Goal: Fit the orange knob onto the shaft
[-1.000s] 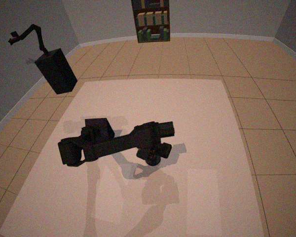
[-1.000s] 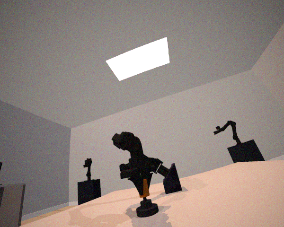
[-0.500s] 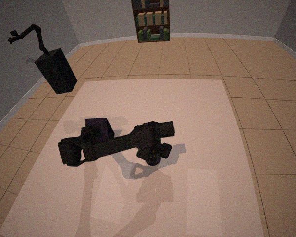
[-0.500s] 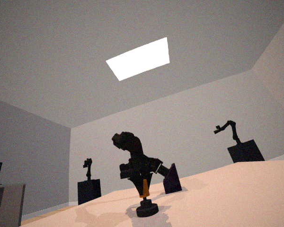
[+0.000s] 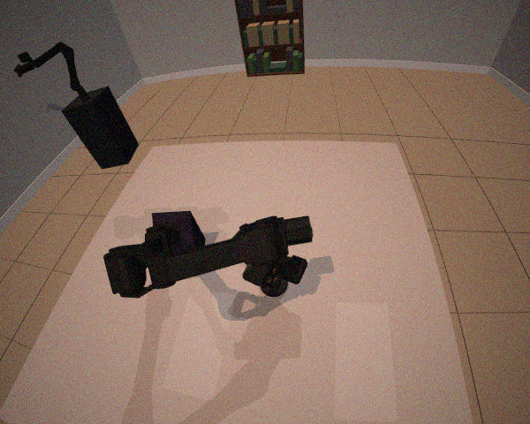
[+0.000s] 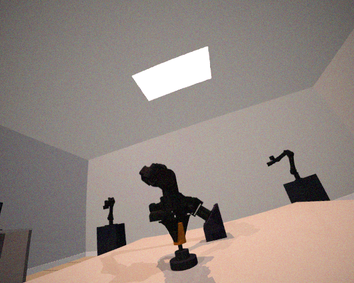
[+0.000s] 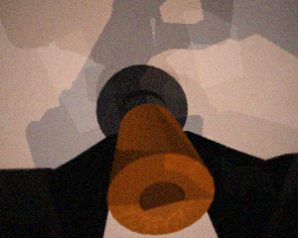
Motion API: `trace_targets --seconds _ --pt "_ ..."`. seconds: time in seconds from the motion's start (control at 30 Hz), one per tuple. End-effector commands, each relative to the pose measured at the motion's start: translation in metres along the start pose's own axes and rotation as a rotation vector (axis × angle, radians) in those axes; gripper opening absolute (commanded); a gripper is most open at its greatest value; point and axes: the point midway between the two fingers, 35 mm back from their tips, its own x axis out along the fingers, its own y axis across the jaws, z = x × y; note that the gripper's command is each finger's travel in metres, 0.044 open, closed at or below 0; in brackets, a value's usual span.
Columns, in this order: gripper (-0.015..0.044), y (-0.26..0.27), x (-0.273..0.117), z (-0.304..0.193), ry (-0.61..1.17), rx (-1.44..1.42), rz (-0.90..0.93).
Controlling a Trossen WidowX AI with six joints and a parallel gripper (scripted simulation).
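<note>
My gripper (image 6: 179, 238) (image 7: 150, 139) is shut on the orange knob (image 6: 180, 233) (image 7: 150, 129), which is upright and tapers toward its top. The knob's open top end, with a D-shaped recess, faces the wrist camera. In the exterior view its lower end is at the top of the dark shaft (image 6: 180, 247), and a short length of shaft shows below it. I cannot tell whether the shaft's tip is inside the hole. The round dark pedestal (image 5: 275, 289) (image 6: 183, 262) (image 7: 109, 106) stands below, with a gap under the knob. The shaft's flat side is hidden.
The arm's dark wedge-shaped base block (image 5: 171, 221) (image 6: 215, 225) stands on the pale table top (image 5: 274, 177) behind the pedestal. Other arms on dark stands (image 5: 102, 130) (image 6: 111, 239) (image 6: 306, 188) and a bookshelf (image 5: 274, 41) are in the background.
</note>
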Motion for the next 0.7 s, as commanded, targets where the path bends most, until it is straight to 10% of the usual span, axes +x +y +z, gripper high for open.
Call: trace_targets --seconds 0.0,0.67 --pt "0.0 0.0025 -0.0021 -0.001 0.004 0.035 0.003" --pt "0.0 0.0007 0.0043 -0.0011 0.003 0.035 0.003"
